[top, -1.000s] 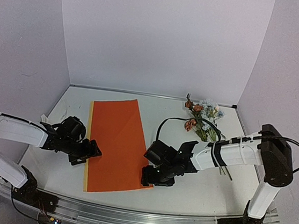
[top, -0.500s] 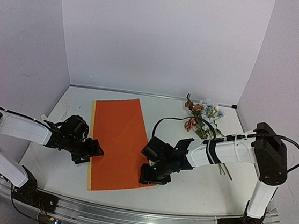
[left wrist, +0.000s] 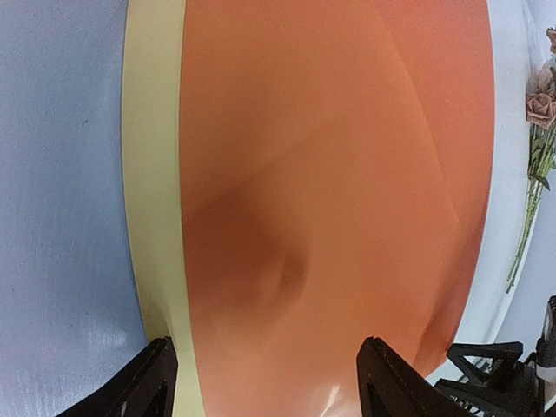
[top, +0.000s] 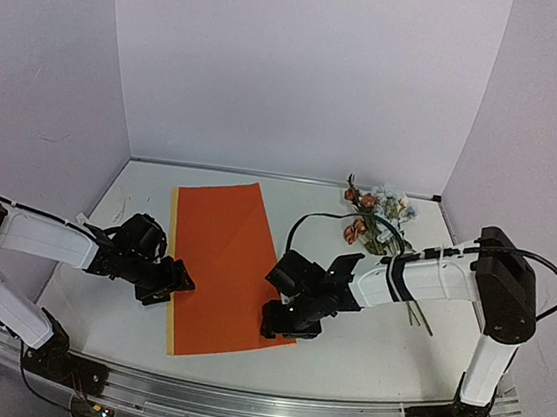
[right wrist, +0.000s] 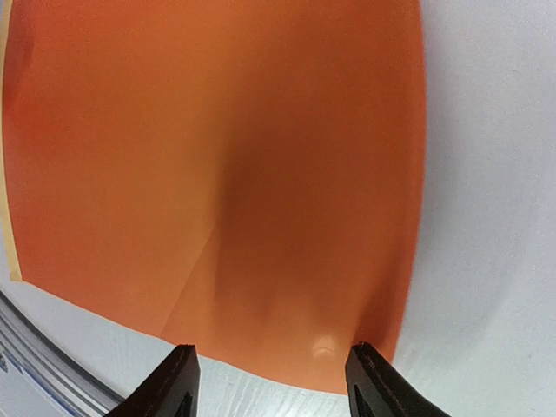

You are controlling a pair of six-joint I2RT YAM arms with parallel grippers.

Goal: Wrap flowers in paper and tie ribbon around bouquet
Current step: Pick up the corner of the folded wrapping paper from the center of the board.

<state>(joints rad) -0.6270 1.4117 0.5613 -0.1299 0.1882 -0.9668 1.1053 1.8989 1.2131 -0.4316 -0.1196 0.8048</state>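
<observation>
Both arms have nudged the paper [top: 220,262] slightly rightward; it lies flat on the table [top: 372,355], orange face up. The left gripper [top: 171,283] stands spread over its left edge and the right gripper [top: 282,322] over its near right corner — neither is grasping anything. The flowers [top: 378,216] lie apart, far right.

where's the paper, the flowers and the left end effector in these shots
the paper [top: 220,262]: top view, middle of its orange face
the flowers [top: 379,208]: top view, on the blossoms
left end effector [left wrist: 269,378]: left wrist view, midway between its fingertips
</observation>
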